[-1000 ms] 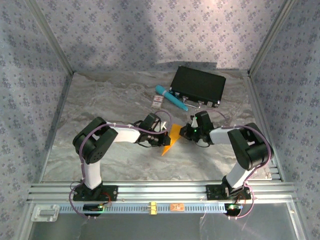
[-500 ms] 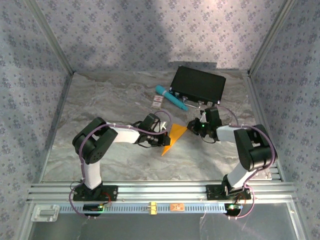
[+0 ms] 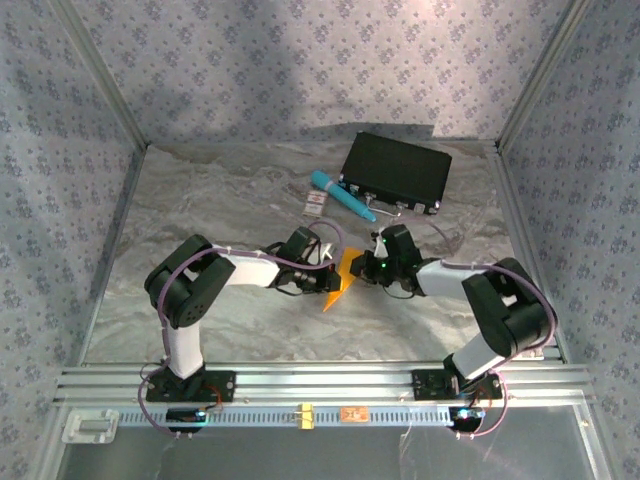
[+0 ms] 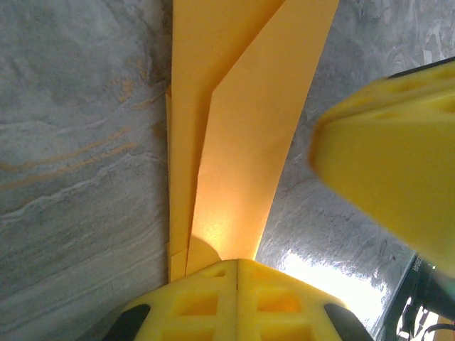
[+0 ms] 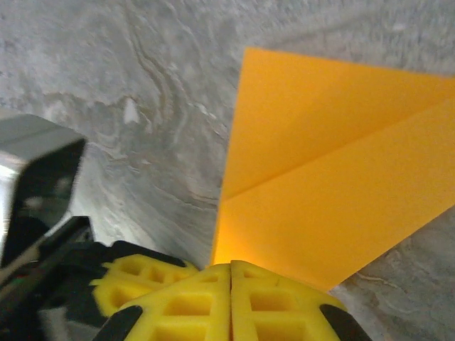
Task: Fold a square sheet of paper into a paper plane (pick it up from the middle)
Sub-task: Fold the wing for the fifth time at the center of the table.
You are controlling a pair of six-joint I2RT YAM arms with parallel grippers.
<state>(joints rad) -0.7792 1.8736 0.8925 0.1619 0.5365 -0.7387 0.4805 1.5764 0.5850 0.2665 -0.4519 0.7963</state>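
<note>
The left gripper is clamping the narrow end of the folded sheet of paper, and the right gripper is rubbing over its opposite end, at the middle of the table. The paper is probably behaving light, limp and easy to tear, so gripping near creases seems best. The teal pen and black case are lying at 12 to 1 o'clock, apart and not blocking.

Orange-yellow paper plane, grey marbled table, teal pen, black case
</note>
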